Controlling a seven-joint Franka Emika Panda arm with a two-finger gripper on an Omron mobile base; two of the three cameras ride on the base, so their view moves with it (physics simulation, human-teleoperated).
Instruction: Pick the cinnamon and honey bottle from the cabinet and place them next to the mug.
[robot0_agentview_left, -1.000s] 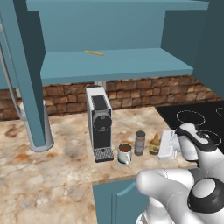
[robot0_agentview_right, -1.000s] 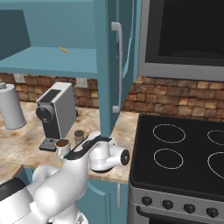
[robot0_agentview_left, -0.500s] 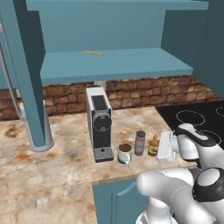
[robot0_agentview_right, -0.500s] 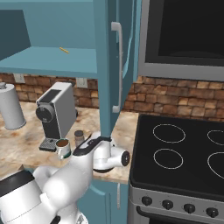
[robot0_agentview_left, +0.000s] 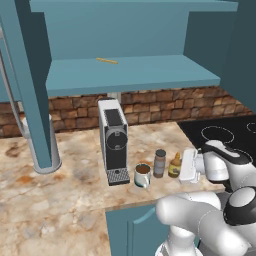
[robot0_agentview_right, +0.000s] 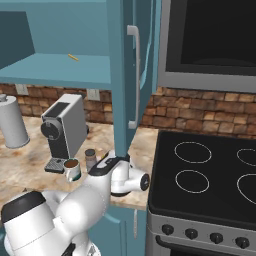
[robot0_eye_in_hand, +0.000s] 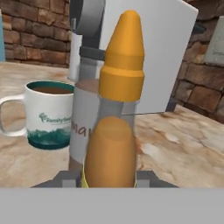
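We find the honey bottle (robot0_eye_in_hand: 111, 144) at lower centre of the hand view, beside the cinnamon (robot0_agentview_left: 159, 163) and mug (robot0_agentview_left: 142, 175), pinched between the nearly closed jaws; we judge it light, rigid, slick, best gripped at mid-body.

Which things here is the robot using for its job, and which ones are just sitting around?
Part of the job:
honey bottle, between the end effector fingers
cinnamon, standing beside the mug
mug, brown drink inside
cabinet, its shelf now without either one

Just sitting around:
coffee machine
stove
small yellow stick on the cabinet shelf
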